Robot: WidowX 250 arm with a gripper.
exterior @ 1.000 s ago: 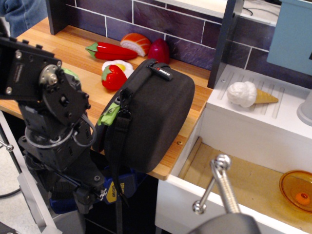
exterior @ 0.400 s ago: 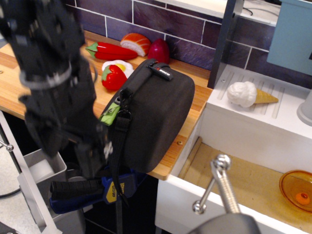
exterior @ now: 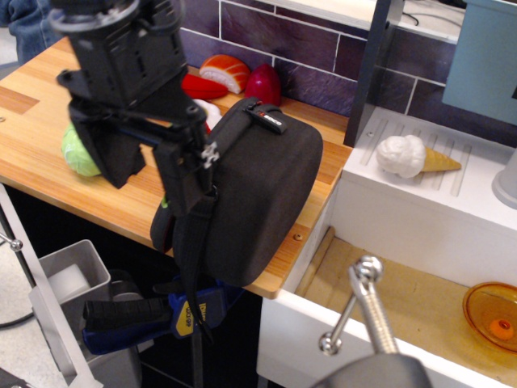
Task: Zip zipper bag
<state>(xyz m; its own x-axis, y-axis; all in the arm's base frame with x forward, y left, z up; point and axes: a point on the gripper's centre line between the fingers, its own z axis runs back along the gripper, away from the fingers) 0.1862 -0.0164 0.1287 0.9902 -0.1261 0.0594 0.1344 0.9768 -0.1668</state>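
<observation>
The zipper bag (exterior: pixel 262 194) is a large black fabric case standing on its edge at the front of the wooden counter (exterior: pixel 32 137), partly overhanging it. Its top handle with a red-and-white logo (exterior: pixel 267 119) faces up, and its black strap (exterior: pixel 189 250) hangs down past the counter edge. My black gripper (exterior: pixel 152 168) hangs from above at the bag's left edge. It is open. One finger (exterior: pixel 182 179) lies against the bag's left rim where the strap joins; the other (exterior: pixel 119 158) is off to the left. The zipper pull is hidden behind the finger.
Toy foods lie behind the bag: salmon sushi (exterior: pixel 226 71), a red vegetable (exterior: pixel 262 84), a red pepper (exterior: pixel 196 86) and a green lettuce (exterior: pixel 79 153). An ice cream cone (exterior: pixel 412 156) lies on the white sink unit. An orange bowl (exterior: pixel 491 314), a faucet (exterior: pixel 367 305), a blue clamp (exterior: pixel 166 314) and a grey bin (exterior: pixel 69 279) are lower down.
The arm has swung up from below the counter's front edge to above the counter. The gripper now hangs at the bag's left rim. The bag has not moved.
</observation>
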